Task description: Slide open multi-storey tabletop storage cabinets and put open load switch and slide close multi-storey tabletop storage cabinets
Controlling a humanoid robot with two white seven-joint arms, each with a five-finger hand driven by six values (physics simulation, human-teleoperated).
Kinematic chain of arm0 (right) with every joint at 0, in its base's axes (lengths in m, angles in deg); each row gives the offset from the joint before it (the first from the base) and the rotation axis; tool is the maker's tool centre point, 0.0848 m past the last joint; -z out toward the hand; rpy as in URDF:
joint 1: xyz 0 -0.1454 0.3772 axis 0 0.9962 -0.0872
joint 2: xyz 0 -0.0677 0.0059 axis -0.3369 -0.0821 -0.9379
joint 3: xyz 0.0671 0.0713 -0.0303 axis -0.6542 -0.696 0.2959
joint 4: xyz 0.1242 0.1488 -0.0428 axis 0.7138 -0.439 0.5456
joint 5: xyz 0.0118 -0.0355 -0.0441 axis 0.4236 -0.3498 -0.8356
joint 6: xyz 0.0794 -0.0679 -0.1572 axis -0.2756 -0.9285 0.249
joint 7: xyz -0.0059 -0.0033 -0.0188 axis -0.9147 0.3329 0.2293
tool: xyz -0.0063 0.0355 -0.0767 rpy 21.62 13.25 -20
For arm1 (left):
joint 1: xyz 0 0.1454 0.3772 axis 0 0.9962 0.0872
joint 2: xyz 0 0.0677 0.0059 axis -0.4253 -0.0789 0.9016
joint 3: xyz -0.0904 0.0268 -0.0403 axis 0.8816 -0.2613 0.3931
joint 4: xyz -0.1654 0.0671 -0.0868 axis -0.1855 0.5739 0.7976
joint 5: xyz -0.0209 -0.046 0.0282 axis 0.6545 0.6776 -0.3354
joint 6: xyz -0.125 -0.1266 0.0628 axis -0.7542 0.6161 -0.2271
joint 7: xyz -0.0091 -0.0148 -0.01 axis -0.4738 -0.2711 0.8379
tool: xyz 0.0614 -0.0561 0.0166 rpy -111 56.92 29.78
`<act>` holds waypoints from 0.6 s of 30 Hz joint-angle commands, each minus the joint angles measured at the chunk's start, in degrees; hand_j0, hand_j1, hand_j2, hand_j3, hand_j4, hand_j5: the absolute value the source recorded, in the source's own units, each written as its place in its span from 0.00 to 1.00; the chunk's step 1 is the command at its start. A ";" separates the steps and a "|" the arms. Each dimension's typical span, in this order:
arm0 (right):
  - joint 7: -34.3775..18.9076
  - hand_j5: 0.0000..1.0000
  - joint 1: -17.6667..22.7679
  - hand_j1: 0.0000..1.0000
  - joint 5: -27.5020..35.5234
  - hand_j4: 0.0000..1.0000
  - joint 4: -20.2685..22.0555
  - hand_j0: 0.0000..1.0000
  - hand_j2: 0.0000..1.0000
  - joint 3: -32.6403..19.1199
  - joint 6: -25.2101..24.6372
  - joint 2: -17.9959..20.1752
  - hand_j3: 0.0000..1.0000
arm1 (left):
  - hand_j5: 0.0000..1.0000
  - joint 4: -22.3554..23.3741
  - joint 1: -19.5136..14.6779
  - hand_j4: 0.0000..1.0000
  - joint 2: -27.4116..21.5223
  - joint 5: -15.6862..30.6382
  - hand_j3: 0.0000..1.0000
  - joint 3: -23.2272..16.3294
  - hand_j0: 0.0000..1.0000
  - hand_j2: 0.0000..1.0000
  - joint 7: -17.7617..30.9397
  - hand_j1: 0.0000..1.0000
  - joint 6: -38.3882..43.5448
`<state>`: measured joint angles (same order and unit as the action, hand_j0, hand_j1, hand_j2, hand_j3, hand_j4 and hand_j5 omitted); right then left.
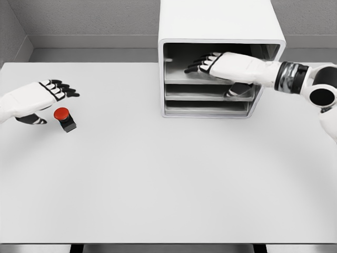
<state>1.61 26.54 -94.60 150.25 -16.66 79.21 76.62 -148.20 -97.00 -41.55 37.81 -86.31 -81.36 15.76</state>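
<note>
Right hand at the cabinet, switch on your left.
Your right hand [210, 63], fingers relaxed and holding nothing, reaches into the white cabinet [221, 31]; the red-buttoned switch [64, 119] sits on the counter [168, 174] beside your loosely spread left hand [45, 95].

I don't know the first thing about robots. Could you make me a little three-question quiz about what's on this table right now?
1. True or false: the red-topped switch already sits inside the white cabinet.
2. Which hand is at the cabinet's shelves? A) left hand B) right hand C) both
3. Fill in: the switch stands on the ____, just below the left hand.

Key
1. False. It stands on the table's left part, far from the cabinet.
2. B. The right hand reaches across the cabinet's open front; the left hand hovers by the switch, fingers spread, holding nothing.
3. table
</note>
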 commanded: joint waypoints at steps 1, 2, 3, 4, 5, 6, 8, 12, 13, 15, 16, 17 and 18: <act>-0.17 1.00 -0.09 1.00 0.28 1.00 -1.86 1.00 1.00 0.01 -0.15 -1.01 1.00 | 0.94 -0.33 0.00 0.94 0.04 0.42 0.94 -0.49 0.94 0.94 -0.04 0.94 0.02; -0.17 1.00 -0.09 1.00 0.28 1.00 -1.86 1.00 1.00 0.01 -0.15 -1.01 1.00 | 0.90 -0.51 0.00 0.90 0.04 0.42 0.90 -0.49 0.90 0.90 -0.04 0.90 0.02; -0.17 1.00 -0.62 1.00 0.28 1.00 -2.65 1.00 1.00 0.01 -0.15 -1.10 1.00 | 0.88 -0.60 0.00 0.88 0.13 0.42 0.88 -0.57 0.88 0.88 -0.04 0.88 0.02; -0.17 1.00 -0.62 1.00 0.28 1.00 -3.18 1.00 1.00 0.01 -0.15 -1.10 1.00 | 0.88 -0.86 0.00 0.88 0.13 0.42 0.88 -0.57 0.88 0.88 -0.04 0.88 0.02; -0.17 1.00 -0.70 1.00 0.28 1.00 -3.53 1.00 1.00 0.01 -0.15 -1.63 1.00 | 0.88 -1.83 0.00 0.88 0.13 0.42 0.88 -0.84 0.88 0.88 -0.04 0.88 0.02; -0.17 1.00 -0.79 1.00 0.19 1.00 -3.71 1.00 1.00 0.01 -0.15 -1.89 1.00 | 0.88 -1.92 0.00 0.88 0.13 0.51 0.88 -1.10 0.88 0.88 -0.04 0.88 0.02; -0.17 1.00 -0.70 1.00 0.01 1.00 -3.97 1.00 1.00 0.09 -0.15 -1.89 1.00 | 0.88 -2.88 0.00 0.88 0.13 0.68 0.88 -1.36 0.88 0.88 -0.04 0.88 0.02; -0.17 1.00 -0.62 1.00 -0.25 1.00 -3.88 1.00 1.00 1.59 -0.15 -1.81 1.00 | 0.88 -2.97 0.09 0.88 0.13 0.95 0.88 -1.72 0.88 0.88 -0.04 0.88 0.02; -0.17 1.00 -0.62 1.00 -0.25 1.00 -3.88 1.00 1.00 1.59 -0.15 -1.81 1.00 | 0.88 -2.97 0.09 0.88 0.13 0.95 0.88 -1.80 0.88 0.88 -0.04 0.88 0.02; -0.17 1.00 -0.62 1.00 -0.34 1.00 -3.62 1.00 1.00 1.59 -0.15 -1.81 1.00 | 0.88 -2.97 0.18 0.88 0.04 0.95 0.88 -1.80 0.88 0.88 0.05 0.88 0.02; -0.17 1.00 -0.53 1.00 -0.43 1.00 -3.62 1.00 1.00 1.68 -0.15 -1.81 1.00 | 0.88 -2.88 0.26 0.88 0.04 0.95 0.88 -1.80 0.88 0.88 0.05 0.88 0.02; -0.17 1.00 -0.53 1.00 -1.04 1.00 -3.62 1.00 1.00 1.59 -0.15 -1.81 1.00 | 0.88 -2.80 0.26 0.88 -0.05 0.95 0.88 -1.80 0.88 0.88 0.05 0.88 0.02; -0.17 1.00 -0.53 1.00 -1.39 1.00 -3.62 1.00 1.00 1.68 -0.15 -1.72 1.00 | 0.88 -2.80 0.35 0.88 -0.14 0.95 0.88 -1.80 0.88 0.88 0.05 0.88 0.02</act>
<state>1.41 26.01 -95.83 146.59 -15.10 79.23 74.82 -151.02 -96.56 -41.52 38.39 -88.12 -81.31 15.76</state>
